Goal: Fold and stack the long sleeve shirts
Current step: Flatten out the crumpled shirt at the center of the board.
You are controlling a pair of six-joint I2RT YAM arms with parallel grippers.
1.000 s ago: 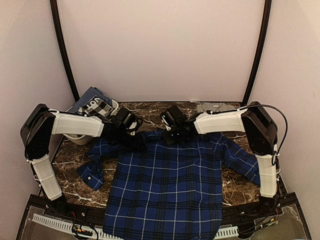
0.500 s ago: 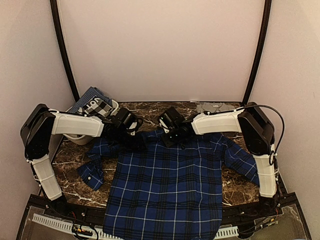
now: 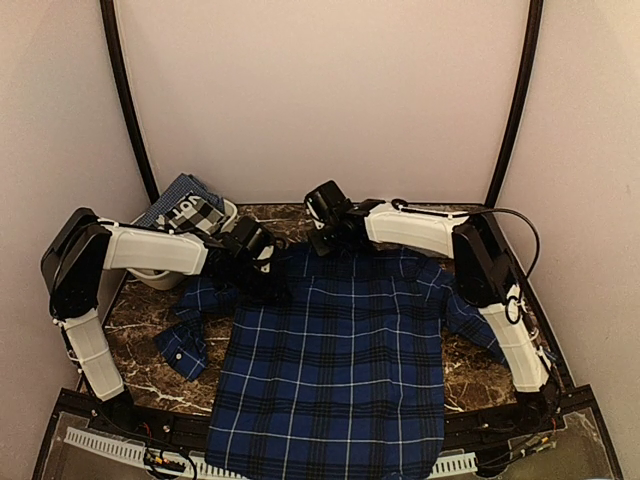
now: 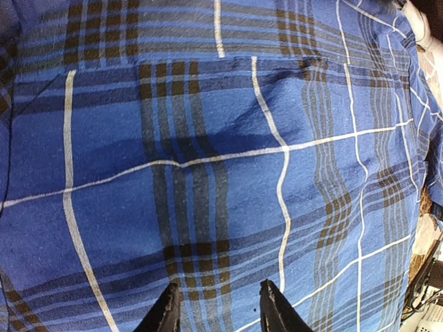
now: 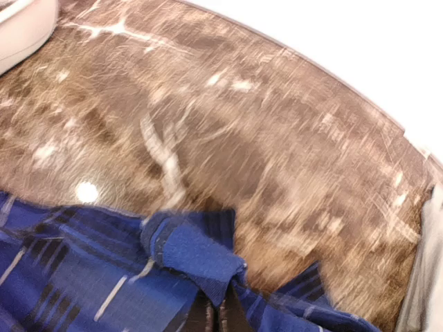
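One plaid shirt (image 3: 335, 350) flat, unfolded; right tool (image 5: 218, 311) pinched shut on collar (image 5: 197, 252), left tool (image 4: 220, 308) part-open over cloth; nothing stacked

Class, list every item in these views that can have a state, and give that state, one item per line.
plaid shirt: unfolded, spread flat on the table, hem hanging over the near edge.
right gripper: shut on the shirt's collar.
left gripper: open, over the shirt's shoulder.
white basket: holding bundled cloth.
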